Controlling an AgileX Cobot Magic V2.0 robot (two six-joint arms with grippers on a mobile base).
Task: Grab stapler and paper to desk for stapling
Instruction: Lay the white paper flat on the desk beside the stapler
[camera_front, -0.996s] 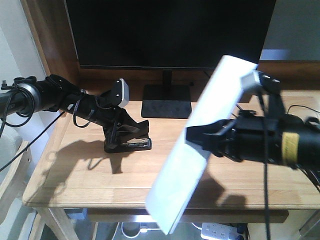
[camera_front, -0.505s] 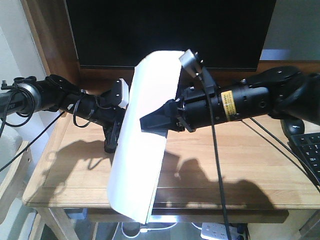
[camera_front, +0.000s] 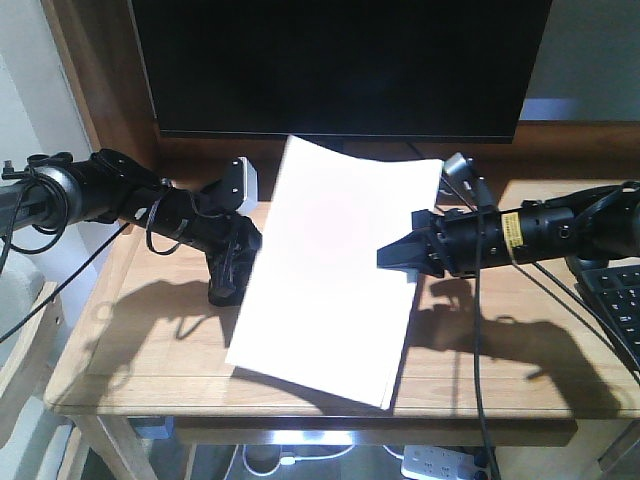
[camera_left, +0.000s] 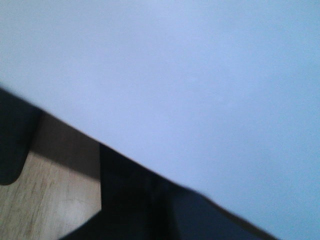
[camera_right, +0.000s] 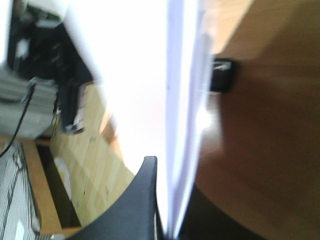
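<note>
While both arms reached in over the desk (camera_front: 150, 350), I judged the fetching half of the job close to finished. The paper (camera_front: 330, 270) hung over the middle of the top as a tilted white stack, its far edge raised toward the monitor (camera_front: 340, 60) and its near corner out by the front rim. Whether it touched the wood I could not tell. The right gripper (camera_front: 395, 257) had its jaws pinched on the stack's right edge, and the right wrist view showed a dark finger on each side of that edge. The left gripper (camera_front: 224, 283) was down at the tabletop just beside the paper's left edge, its jaws closed. The stapler was probably beneath it, though I could not pick it out. Left to do, as I read it, was to lay the sheets flat, let go, and bring the stapler to a corner.
</note>
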